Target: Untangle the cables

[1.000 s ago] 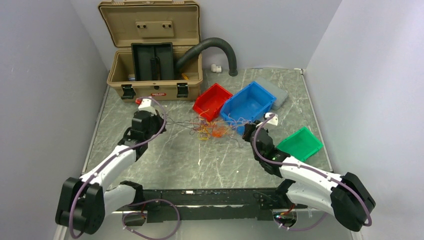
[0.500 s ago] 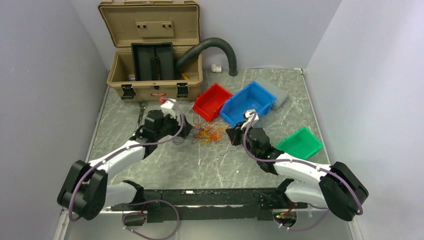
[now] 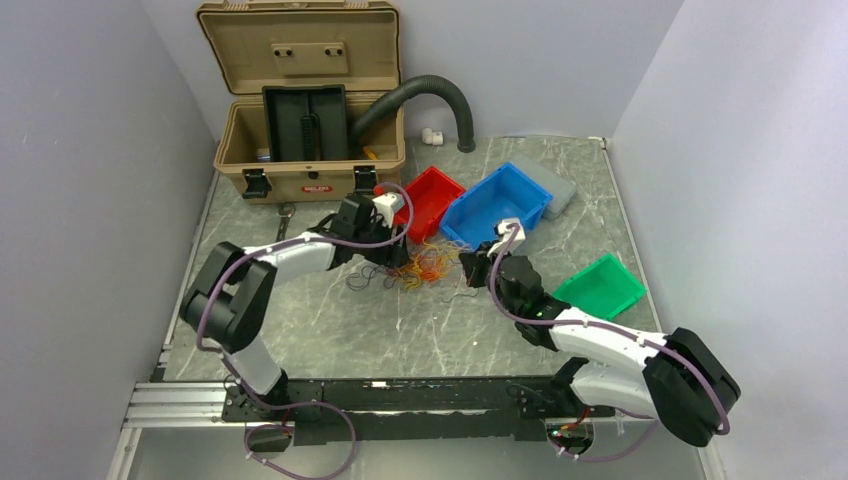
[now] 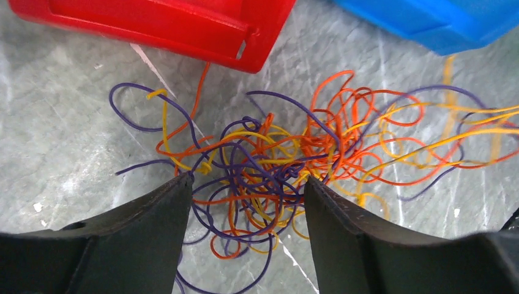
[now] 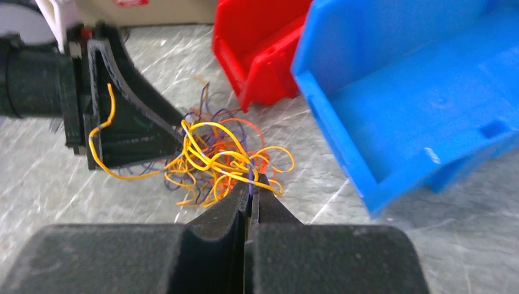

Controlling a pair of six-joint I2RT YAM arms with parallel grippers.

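The cables (image 4: 275, 165), thin glossy wires in orange, yellow and purple looped into a loose knot, are seen on the marbled grey table (image 3: 330, 320), just near of the red bin (image 3: 425, 200) and the blue bin (image 3: 500, 205). The left gripper (image 4: 248, 184) is held spread over the tangle, with nothing clamped. The right gripper (image 5: 251, 184) is pressed closed at the knot's right edge, a strand seemingly pinched. Pulling apart is judged in hand: next, a bundle must be clamped on the left and drawn leftward
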